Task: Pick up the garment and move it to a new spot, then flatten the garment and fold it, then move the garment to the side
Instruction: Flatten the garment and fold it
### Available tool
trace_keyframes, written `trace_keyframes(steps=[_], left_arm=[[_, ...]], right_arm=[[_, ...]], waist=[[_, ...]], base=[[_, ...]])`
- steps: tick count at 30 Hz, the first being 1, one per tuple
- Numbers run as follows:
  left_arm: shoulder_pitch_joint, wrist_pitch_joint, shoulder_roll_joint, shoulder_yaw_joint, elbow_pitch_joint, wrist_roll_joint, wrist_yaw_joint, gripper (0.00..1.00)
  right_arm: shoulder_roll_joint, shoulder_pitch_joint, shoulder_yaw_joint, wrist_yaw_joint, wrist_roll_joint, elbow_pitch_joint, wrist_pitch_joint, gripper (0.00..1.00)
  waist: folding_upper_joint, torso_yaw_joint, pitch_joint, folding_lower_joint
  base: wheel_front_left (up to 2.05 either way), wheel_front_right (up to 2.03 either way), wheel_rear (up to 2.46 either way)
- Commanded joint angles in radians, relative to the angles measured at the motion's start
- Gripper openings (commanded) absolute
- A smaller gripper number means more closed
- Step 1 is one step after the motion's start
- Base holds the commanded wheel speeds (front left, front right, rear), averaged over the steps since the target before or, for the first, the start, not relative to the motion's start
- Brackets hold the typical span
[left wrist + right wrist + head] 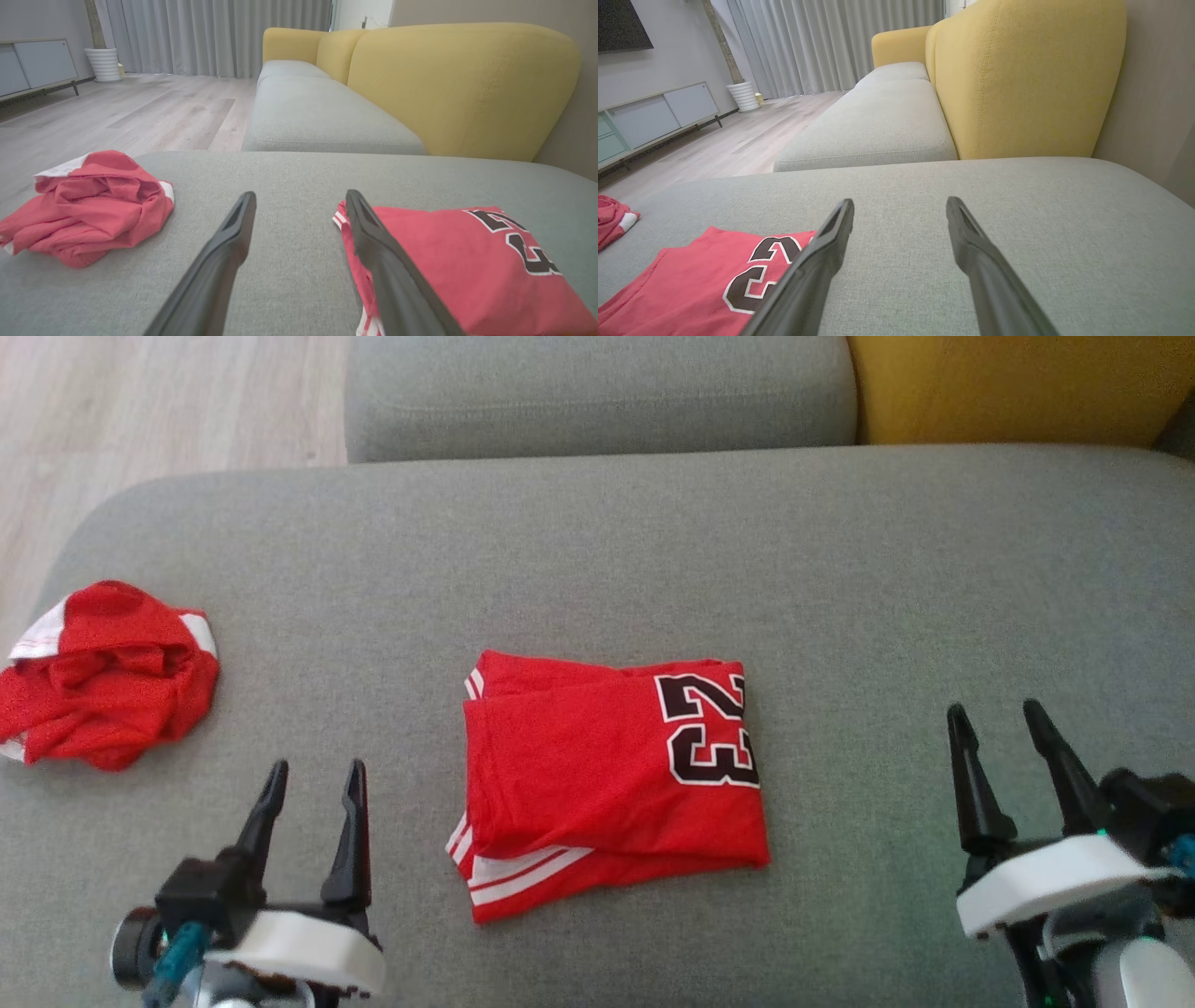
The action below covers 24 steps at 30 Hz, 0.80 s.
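Both jaws stand wide and empty, flanking the folded red jersey [611, 775], which lies on the grey sofa seat [840, 569]. Pinching only its top layer would likely spill the fold; carrying it left risks hitting the crumpled red garment [107, 672]

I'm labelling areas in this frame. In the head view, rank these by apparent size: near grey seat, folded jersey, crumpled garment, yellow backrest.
1. near grey seat
2. folded jersey
3. crumpled garment and yellow backrest: these look about alike. The backrest is farther away and cut off by the frame, so I've left them unranked.
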Motion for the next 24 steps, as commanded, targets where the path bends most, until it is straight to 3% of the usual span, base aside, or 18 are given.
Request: trace_keyframes(steps=[1, 24], left_arm=[[-0.027, 0.002, 0.019, 0.027, -0.039, 0.008, 0.008, 1.00], [-0.010, 0.041, 0.042, 0.009, -0.055, -0.015, 0.006, 1.00]], right_arm=[[-0.006, -0.019, 0.017, -0.001, -0.004, -0.045, 0.005, 1.00], [0.012, 0.045, 0.008, -0.001, -0.007, -0.106, 0.057, 1.00]], waist=[[-0.0001, 0.005, -0.011, 0.0000], [-0.0001, 0.010, -0.042, 0.0000]], base=[[0.00, 0.00, 0.00], [0.00, 0.00, 0.00]])
